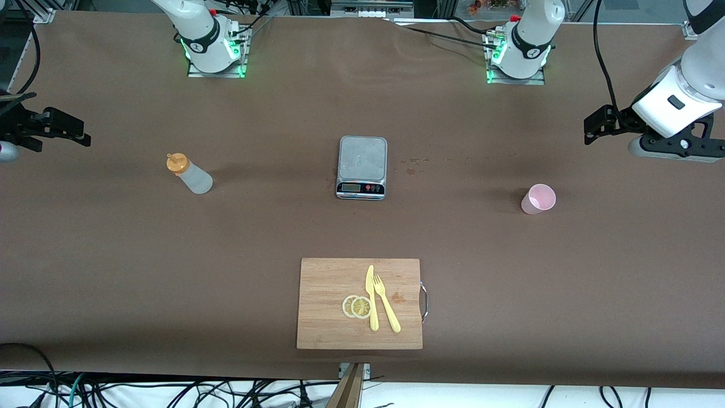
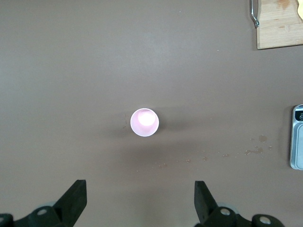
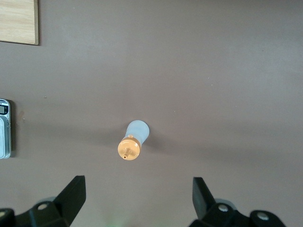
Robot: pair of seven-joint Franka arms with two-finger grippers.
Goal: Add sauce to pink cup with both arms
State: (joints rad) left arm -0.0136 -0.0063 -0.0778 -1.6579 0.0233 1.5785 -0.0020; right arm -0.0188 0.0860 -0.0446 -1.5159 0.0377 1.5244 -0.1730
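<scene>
The sauce bottle (image 1: 190, 174), translucent with an orange nozzle cap, stands upright on the brown table toward the right arm's end. It also shows in the right wrist view (image 3: 134, 142). My right gripper (image 1: 62, 133) hovers open and empty over the table's end beside the bottle; its jaws (image 3: 138, 196) are wide apart and clear of the bottle. The pink cup (image 1: 538, 199) stands upright and empty toward the left arm's end, and also shows in the left wrist view (image 2: 144, 122). My left gripper (image 1: 593, 126) hovers open and empty above the table near the cup, jaws (image 2: 140, 198) spread wide.
A silver kitchen scale (image 1: 362, 167) sits mid-table between bottle and cup. A wooden cutting board (image 1: 328, 317) nearer the front camera carries lemon slices (image 1: 357, 306), a yellow knife (image 1: 371, 294) and a fork (image 1: 387, 309). Small stains (image 1: 413, 161) mark the table beside the scale.
</scene>
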